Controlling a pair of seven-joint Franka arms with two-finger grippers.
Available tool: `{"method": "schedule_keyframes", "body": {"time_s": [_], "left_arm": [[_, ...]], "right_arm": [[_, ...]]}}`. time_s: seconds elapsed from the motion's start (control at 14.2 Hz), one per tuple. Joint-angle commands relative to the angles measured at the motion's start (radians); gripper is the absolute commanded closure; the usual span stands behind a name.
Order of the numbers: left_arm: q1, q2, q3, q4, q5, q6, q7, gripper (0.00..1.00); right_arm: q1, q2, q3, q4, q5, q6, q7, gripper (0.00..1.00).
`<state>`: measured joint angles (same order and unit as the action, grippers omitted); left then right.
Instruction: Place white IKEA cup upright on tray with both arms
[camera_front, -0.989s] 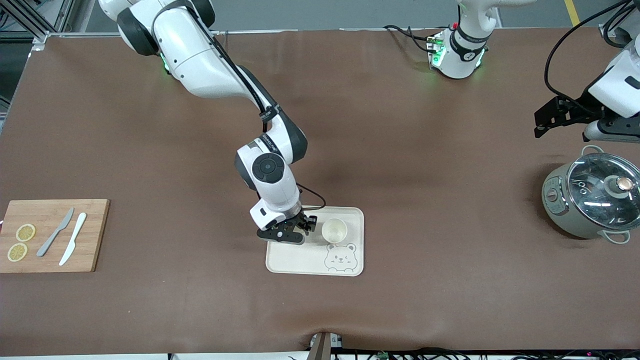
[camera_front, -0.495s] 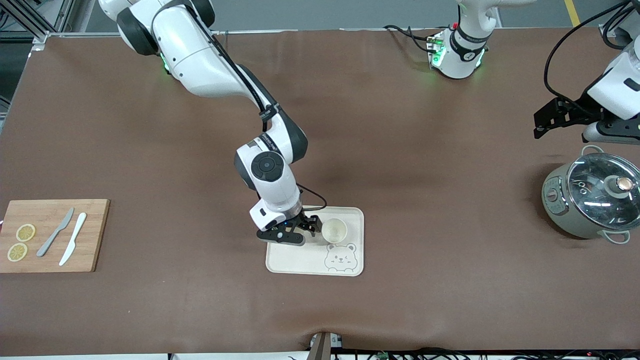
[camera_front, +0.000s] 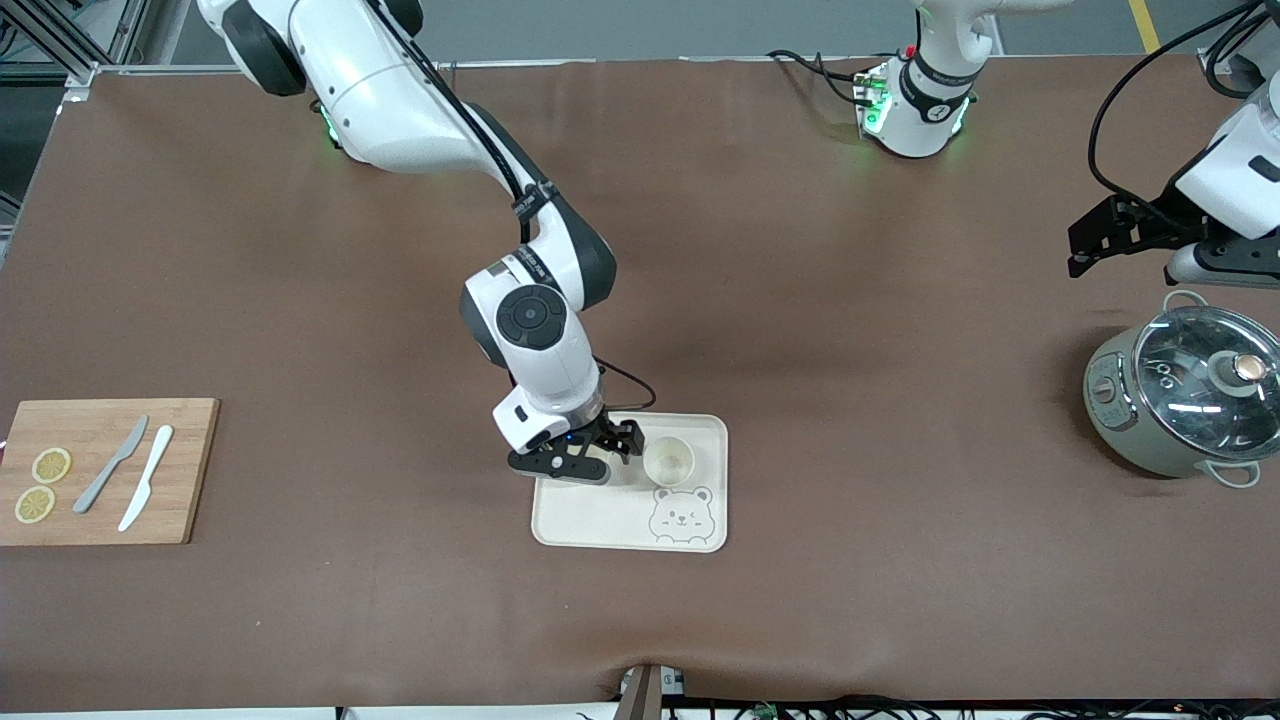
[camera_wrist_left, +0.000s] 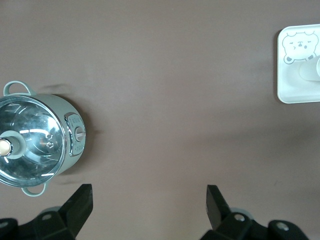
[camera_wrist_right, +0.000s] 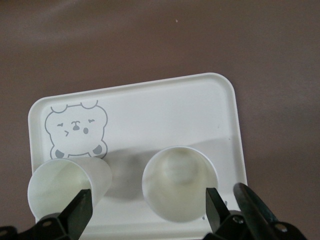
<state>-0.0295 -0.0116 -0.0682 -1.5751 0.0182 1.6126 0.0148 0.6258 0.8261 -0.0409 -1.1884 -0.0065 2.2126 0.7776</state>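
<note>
The cream tray (camera_front: 600, 525) with a grey bear drawing lies near the middle of the table. Two white cups stand upright on it, mouths up. One cup (camera_front: 668, 460) sits just farther from the front camera than the bear and also shows in the right wrist view (camera_wrist_right: 67, 187). The other cup (camera_wrist_right: 180, 182) stands below the fingers of my right gripper (camera_wrist_right: 149, 207), which is open and not pressing on it. From the front, this cup is hidden under the right gripper (camera_front: 612, 452). My left gripper (camera_front: 1075, 262) waits open over bare table (camera_wrist_left: 150, 200).
A grey-green pot with a glass lid (camera_front: 1180, 390) stands at the left arm's end, close under the left hand. A wooden cutting board (camera_front: 110, 470) with two knives and lemon slices lies at the right arm's end. Brown table surrounds the tray (camera_wrist_right: 165, 115).
My right gripper's jaws have opened off the cup and the hand has lifted a little; both cups stay on the tray. The left arm has barely moved.
</note>
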Motion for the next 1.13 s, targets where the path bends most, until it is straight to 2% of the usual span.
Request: {"method": "schedule_keyframes", "body": {"time_s": [0.0,0.21,0.42,0.71,1.06], "left_arm": [[0.008,0.019,-0.005,0.035,-0.02,-0.028,-0.021,0.0],[0.003,0.044,-0.007,0.043,-0.02,-0.045,-0.021,0.0],[0.0,0.044,-0.009,0.043,-0.02,-0.048,-0.021,0.0],[-0.004,0.059,-0.01,0.043,-0.018,-0.054,-0.021,0.0],[-0.003,0.064,-0.01,0.049,-0.018,-0.054,-0.019,0.0]], "right_arm": [[-0.009,-0.077,-0.002,-0.011,-0.001,-0.098,0.012,0.0],[-0.072,-0.186,0.007,-0.011,0.006,-0.213,-0.046,0.0],[-0.153,-0.298,0.006,0.012,0.057,-0.419,-0.205,0.0],[-0.276,-0.404,-0.001,0.059,0.063,-0.64,-0.38,0.0],[-0.434,-0.446,-0.005,0.061,0.06,-0.734,-0.59,0.0]]}}
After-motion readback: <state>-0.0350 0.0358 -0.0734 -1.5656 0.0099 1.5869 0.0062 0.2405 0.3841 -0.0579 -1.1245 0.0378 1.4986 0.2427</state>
